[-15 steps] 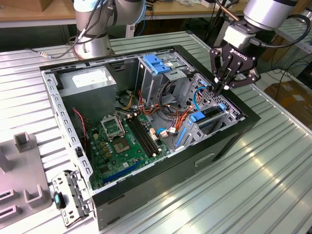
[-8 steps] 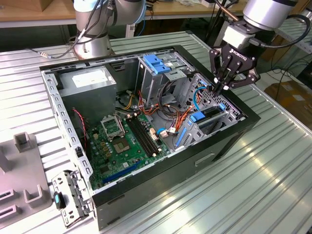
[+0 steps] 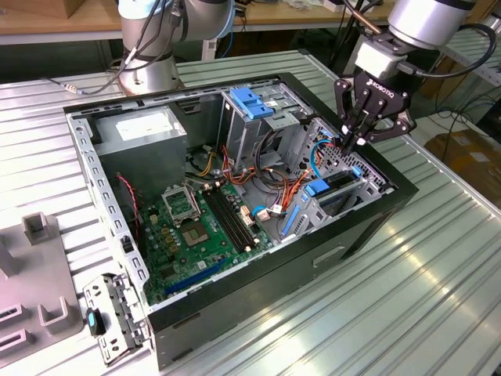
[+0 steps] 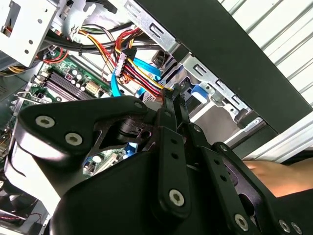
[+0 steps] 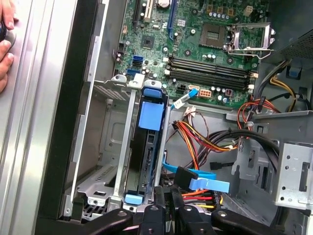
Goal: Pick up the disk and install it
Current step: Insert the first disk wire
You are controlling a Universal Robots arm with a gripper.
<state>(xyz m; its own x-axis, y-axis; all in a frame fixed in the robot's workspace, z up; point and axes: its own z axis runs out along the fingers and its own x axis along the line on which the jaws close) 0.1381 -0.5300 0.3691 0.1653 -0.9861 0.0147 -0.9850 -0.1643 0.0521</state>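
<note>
The black two-fingered end effector [image 3: 354, 142] hangs over the corner of the open black desktop computer case [image 3: 329, 251] at the exterior view's right, its fingertips dipped among the cables just above the drive bay. In both wrist views the fingers [image 5: 168, 205] stand drawn close together with only a thin slit between them, and something is most likely gripped between the tips.

The disk, a dark metal rectangular hard drive with blue plastic side rails [image 5: 146, 147], sits inside the grey metal drive bay [image 5: 110, 171] at the case's edge. In the first wrist view it shows edge-on, standing between the bay's metal walls, a large blue plastic tab on its upper face and a smaller blue clip at the end nearest the end effector. In the exterior view the same blue tabs [image 3: 319, 188] show in the bay just below the fingertips. Whether the fingertips touch the disk cannot be told.

A flat blue data cable with a black connector [image 5: 195, 178] lies just beside the disk, next to a bundle of red, orange and yellow power wires [image 5: 205, 142]. The green motherboard [image 3: 196, 227] covers part of the case floor. The case rests on a ribbed metal table [image 3: 423, 290]. A person's hand [image 5: 6, 49] rests on the table beside the case.
</note>
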